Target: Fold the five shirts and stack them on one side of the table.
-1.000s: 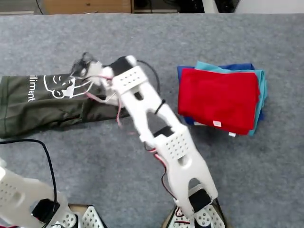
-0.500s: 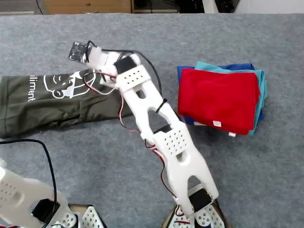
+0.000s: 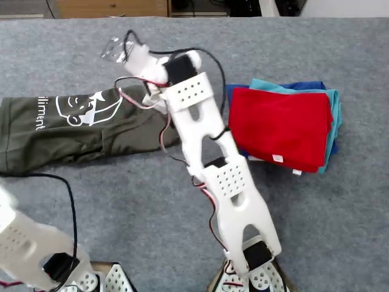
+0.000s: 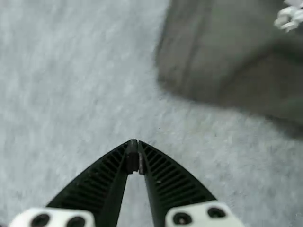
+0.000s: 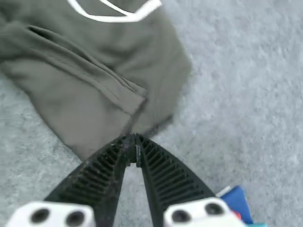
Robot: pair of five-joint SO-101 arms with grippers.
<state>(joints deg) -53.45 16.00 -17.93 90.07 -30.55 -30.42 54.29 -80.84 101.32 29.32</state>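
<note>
On the grey table (image 3: 340,55), an olive shirt (image 3: 67,131) is lying flat as a long band across the left half, with its white print (image 3: 82,109) facing up. Well apart from it, on the right half, a stack of folded shirts is resting: a red shirt (image 3: 279,125) is sitting on top, a teal shirt (image 3: 333,106) is showing along the far and right edges beneath it, and a blue shirt (image 3: 310,86) is showing under both. The right arm (image 3: 200,131) is reaching from its base at the near edge diagonally across the table, between the olive shirt and the stack, with its wrist hanging over the far end of the olive shirt. In the right wrist view, the right gripper (image 5: 136,144) is pointing down at the hem end of the olive shirt, and its two fingers are pressing together at the tips with nothing pinched between them. The tips are hanging clear above the fabric, not touching it. The left arm (image 3: 24,246) is sitting at the near left corner, with a black cable (image 3: 64,201) looping beside it. The left gripper (image 4: 134,161) is hanging over bare table surface with its fingers likewise pressing together and holding nothing, and an edge of the olive shirt is lying farther off ahead of it.
</note>
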